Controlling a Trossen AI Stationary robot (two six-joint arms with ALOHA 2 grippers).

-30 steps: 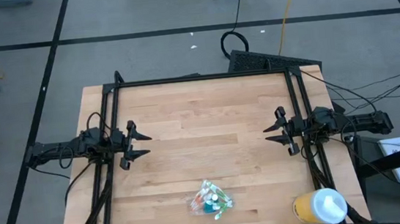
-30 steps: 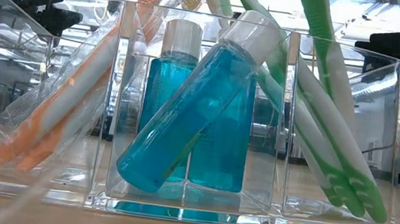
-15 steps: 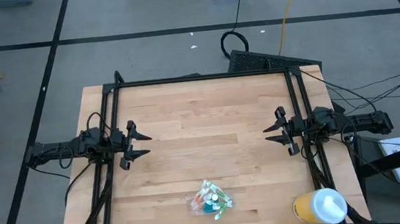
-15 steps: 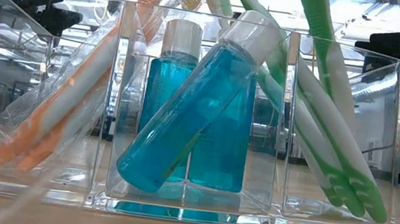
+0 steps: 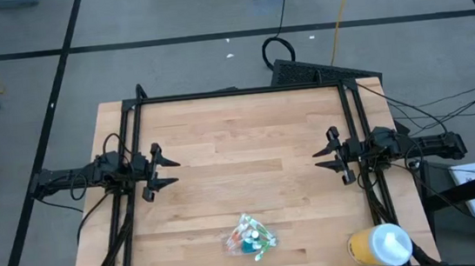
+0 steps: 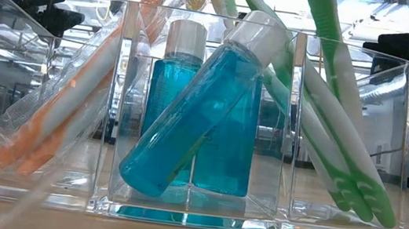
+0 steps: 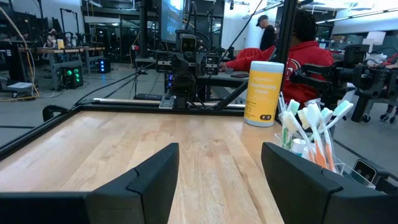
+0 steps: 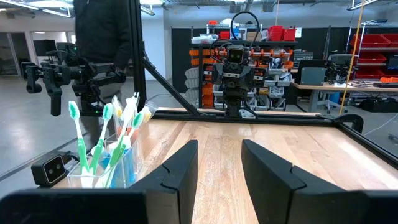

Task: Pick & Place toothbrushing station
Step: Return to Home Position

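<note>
Both arms are parked at the table sides. left gripper (image 5: 171, 172) is by the left edge and right gripper (image 5: 320, 159) by the right edge, each with fingers spread and nothing between them.
toothbrushing station (image 5: 249, 237) sits mid-width near the front edge of the table (image 5: 237, 124), well apart from both grippers and right in front of the low camera.

Risks as I judge them:
- The station is light clear plastic sitting close to the front edge. A knock to the table or frame could slide it off.
- The load looks top-heavy. The orange toothbrushes (image 6: 63, 104) in one end compartment and the green toothbrushes (image 6: 345, 125) in the other lean steeply and stick out well past the rim. A jolt could flip a brush out or tip the holder.
- In the middle compartment one blue bottle (image 6: 179, 127) is tilted against the two upright ones (image 6: 227, 125). If it slips, the weight shifts.
- The yellow canister (image 5: 381, 246) stands near the front right corner, close to the right arm's frame. A low sweep on that side could clip it.
- The holder is faint against the wood, so any later grasp could misjudge where its walls are.
- Arm collision risk looks low with this much clearance
</note>
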